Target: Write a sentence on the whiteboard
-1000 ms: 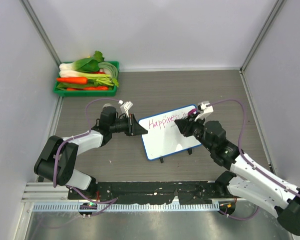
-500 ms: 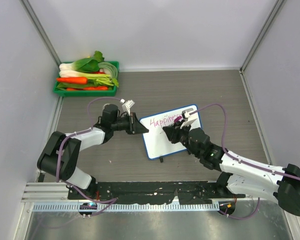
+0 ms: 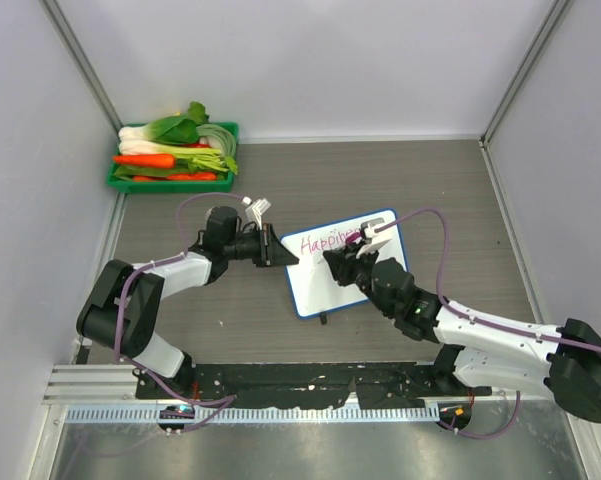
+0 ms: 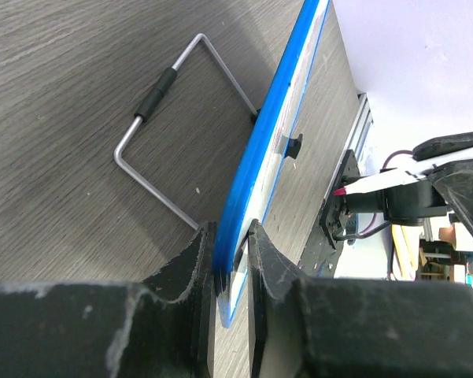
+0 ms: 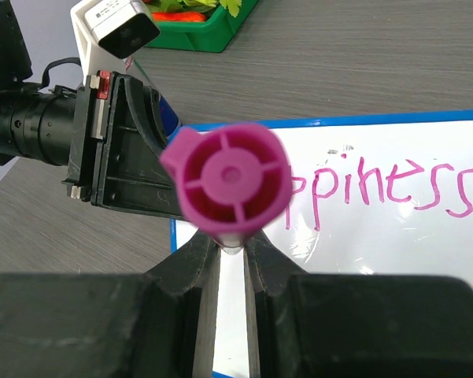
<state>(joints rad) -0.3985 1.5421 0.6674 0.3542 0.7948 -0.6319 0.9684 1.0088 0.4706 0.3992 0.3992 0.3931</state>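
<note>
While the left gripper (image 4: pixel 230 240) pinches the whiteboard (image 4: pixel 271 134), the marker (image 5: pixel 230 177) clamped in the right gripper (image 5: pixel 230 250) partly hides the sentence (image 5: pixel 393 185).

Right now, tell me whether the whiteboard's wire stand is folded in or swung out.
Swung out: the left wrist view shows the wire stand angling away from the back of the whiteboard.

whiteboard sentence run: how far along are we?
Done: the sentence so far reads "Happiness" in pink on the whiteboard. In hand: the left gripper pinches the board's blue edge, and the right gripper holds the marker over the board near the word's start. Left: the rest of the sentence. No writing shows below that first word.
</note>
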